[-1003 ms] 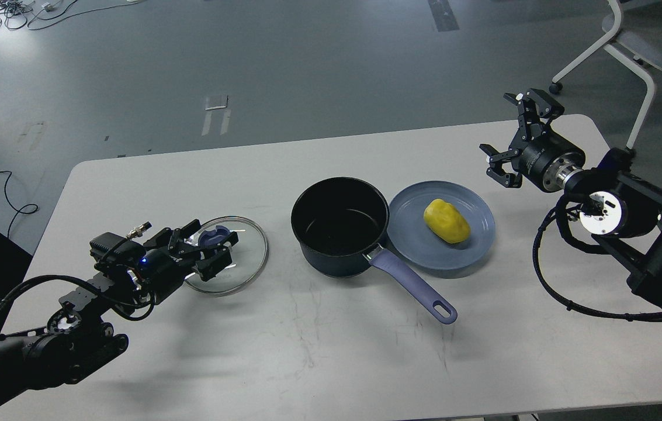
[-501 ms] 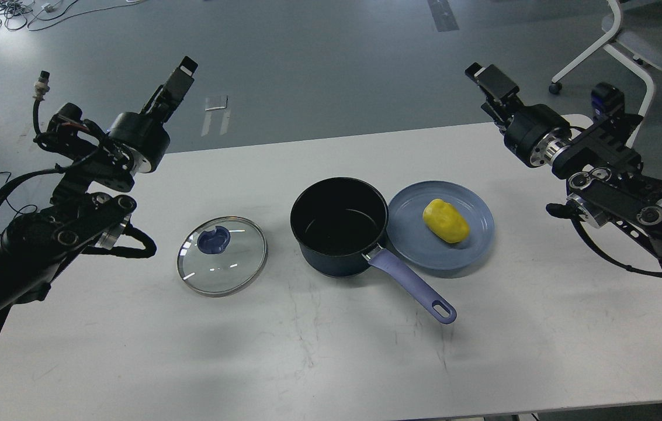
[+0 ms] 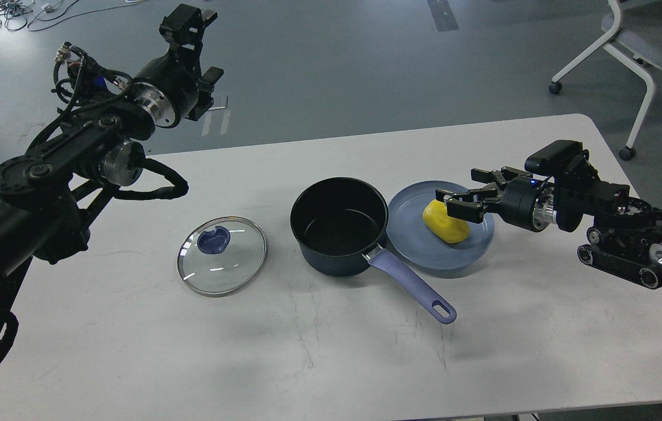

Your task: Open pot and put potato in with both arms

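Note:
The pot [image 3: 339, 225] stands open and empty at the table's middle, its lavender handle [image 3: 415, 286] pointing to the front right. The potato [image 3: 446, 221] lies on a blue plate [image 3: 409, 234] just right of the pot. My right gripper [image 3: 457, 185] is low over the plate, open, its fingers [image 3: 460, 207] at the potato's far right end; I cannot tell whether they touch it. My left gripper [image 3: 201, 49] is open and empty, raised high beyond the table's back left edge.
The glass lid [image 3: 222, 255] with its purple knob lies flat on the table left of the pot. A white chair [image 3: 637, 52] stands at the back right. The table's front half is bare.
My right arm has swung down from its raised pose and brought its gripper to the potato on the plate. My left arm has risen from low by the lid and turned its gripper. Pot, lid and potato have not moved.

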Controlling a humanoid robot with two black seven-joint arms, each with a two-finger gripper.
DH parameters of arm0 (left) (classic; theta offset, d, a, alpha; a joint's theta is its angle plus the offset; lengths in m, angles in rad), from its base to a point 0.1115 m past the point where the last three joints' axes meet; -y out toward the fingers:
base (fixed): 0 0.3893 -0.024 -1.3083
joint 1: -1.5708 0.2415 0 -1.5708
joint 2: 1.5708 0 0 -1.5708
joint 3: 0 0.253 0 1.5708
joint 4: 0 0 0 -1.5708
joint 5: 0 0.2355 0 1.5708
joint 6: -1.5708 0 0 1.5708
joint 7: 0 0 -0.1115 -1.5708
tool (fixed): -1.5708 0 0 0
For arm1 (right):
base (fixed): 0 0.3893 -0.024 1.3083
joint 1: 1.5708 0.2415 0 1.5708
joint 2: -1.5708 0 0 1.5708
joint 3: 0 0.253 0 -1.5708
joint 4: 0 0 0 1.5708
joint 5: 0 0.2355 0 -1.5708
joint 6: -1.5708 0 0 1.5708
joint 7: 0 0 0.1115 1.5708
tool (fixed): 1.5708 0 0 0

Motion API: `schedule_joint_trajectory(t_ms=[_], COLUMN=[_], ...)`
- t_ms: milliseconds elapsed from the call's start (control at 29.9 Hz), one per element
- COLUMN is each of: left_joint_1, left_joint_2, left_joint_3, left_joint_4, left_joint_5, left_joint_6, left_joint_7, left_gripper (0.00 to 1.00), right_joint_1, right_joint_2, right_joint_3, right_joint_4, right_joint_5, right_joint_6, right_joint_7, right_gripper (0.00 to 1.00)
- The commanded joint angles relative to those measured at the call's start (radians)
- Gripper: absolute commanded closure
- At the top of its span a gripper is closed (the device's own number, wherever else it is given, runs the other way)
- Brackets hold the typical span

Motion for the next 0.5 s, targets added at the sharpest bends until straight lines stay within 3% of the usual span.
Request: schedule_joint_trajectory(t_ms=[0,100,267,468], left_joint_1=[0.021,0.029,0.035,0.04], left_joint_2=[0.0,0.006,0.011,0.011], left_joint_3=[0.001,0.001,0.009,0.016], left_joint_4=[0.0,0.001,0.007,0.007], left_joint_5=[0.003,0.015,0.017,0.02], left_joint_6=[0.002,0.003,0.014,0.02], left_joint_7=[-0.01,-0.02,-0.079,-0.085], left_gripper=[0.02,0.02,0.02,0.02], right_joint_1=[-0.032,-0.052,-0.049,-0.021], right_joint_2=[0.023,0.041,0.084,0.115], right_joint_3=[-0.007,-0.007,-0.007,-0.111], right_joint_4=[-0.005,-0.007,-0.039,-0.135], right_joint_5=[0.001,0.0,0.0,0.0], right_joint_6=[-0.024,-0.035,-0.035,-0.035], right_joint_7=[0.0,0.0,0.003,0.003], right_gripper=[0.0,0.04,0.09,0.39])
